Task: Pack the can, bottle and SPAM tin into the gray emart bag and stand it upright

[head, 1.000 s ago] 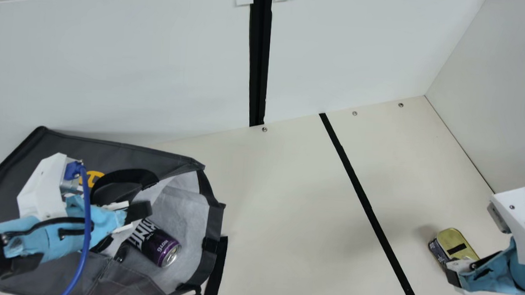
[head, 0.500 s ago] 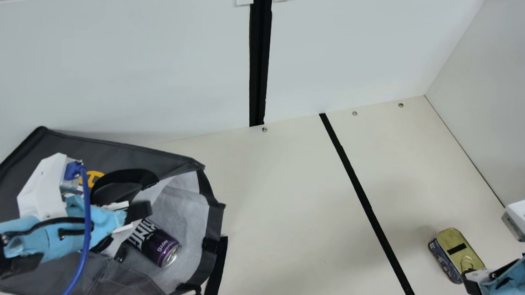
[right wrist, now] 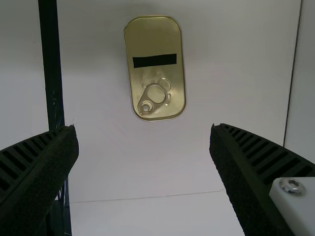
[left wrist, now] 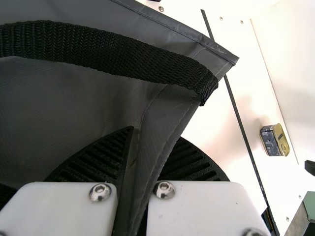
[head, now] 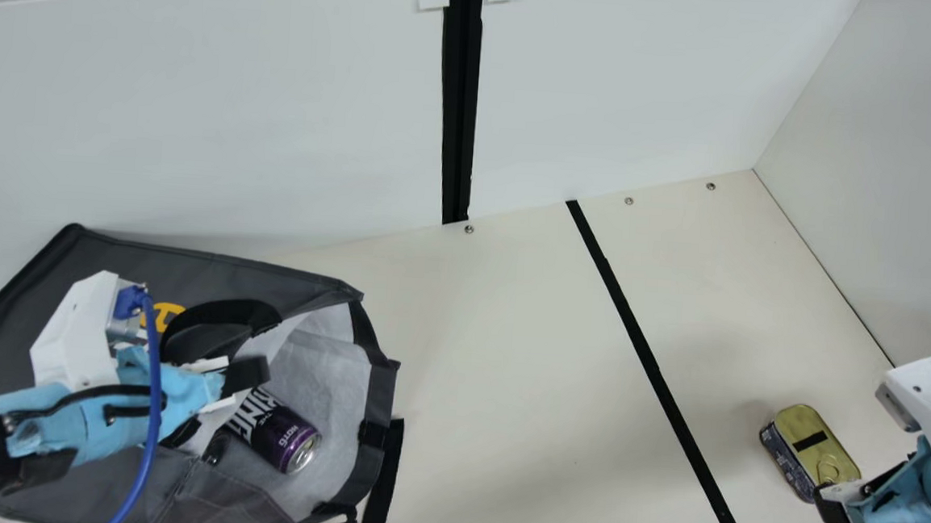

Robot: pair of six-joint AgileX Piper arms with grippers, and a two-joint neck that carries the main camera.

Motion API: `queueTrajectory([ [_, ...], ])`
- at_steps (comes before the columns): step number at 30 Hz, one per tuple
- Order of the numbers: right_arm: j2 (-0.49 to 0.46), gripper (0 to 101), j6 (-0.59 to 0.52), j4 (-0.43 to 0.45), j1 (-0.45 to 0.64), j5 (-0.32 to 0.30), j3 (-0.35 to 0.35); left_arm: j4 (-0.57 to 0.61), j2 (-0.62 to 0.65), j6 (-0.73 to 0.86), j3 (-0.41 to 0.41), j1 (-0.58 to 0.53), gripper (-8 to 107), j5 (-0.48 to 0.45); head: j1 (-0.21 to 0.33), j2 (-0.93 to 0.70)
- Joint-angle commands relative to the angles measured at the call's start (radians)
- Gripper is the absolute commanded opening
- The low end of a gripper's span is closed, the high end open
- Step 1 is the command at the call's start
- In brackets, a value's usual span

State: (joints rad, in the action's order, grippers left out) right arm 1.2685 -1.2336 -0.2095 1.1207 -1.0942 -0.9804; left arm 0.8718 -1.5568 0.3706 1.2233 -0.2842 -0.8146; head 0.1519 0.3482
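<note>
One can [head: 285,442] inside gray emart bag [head: 214,268], main view; bag on its side, mouth open. SPAM tin [head: 814,444] on table [head: 509,337], near right gripper [head: 832,498]. Left wrist view: left gripper [left wrist: 156,136] pinching bag fabric. Right wrist view: right gripper spread wide, holding nothing. Likely left: load tin, stand bag upright; bottle packed or not, cannot tell.

From high between the left gripper [head: 244,385] and right gripper [head: 832,501], the main view slants down, while close-in wrist views face past their own fingertips, the left sharing the gray emart bag [head: 214,269], both the SPAM tin [head: 796,425] near the right gripper.
</note>
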Motion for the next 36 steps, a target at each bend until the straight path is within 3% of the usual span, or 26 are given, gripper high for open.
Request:
queueTrajectory([
  [1, 0.014, 95, 0.004, 0.004, -0.005, 0.015, 0.002, 0.0, 0.0, 0.0, 0.0, 0.0, -8, 0.0, 0.023, 0.001],
  [34, 0.328, 95, 0.118, 0.065, -0.183, 0.246, -0.004, 0.0, 0.0, 0.0, 0.0, 0.0, -8, 0.0, 0.023, 0.001],
  [36, 0.342, 82, 0.121, 0.064, -0.189, 0.25, -0.006, 0.0, 0.0, 0.0, 0.0, 0.0, -8, 0.0, 0.023, 0.001],
])
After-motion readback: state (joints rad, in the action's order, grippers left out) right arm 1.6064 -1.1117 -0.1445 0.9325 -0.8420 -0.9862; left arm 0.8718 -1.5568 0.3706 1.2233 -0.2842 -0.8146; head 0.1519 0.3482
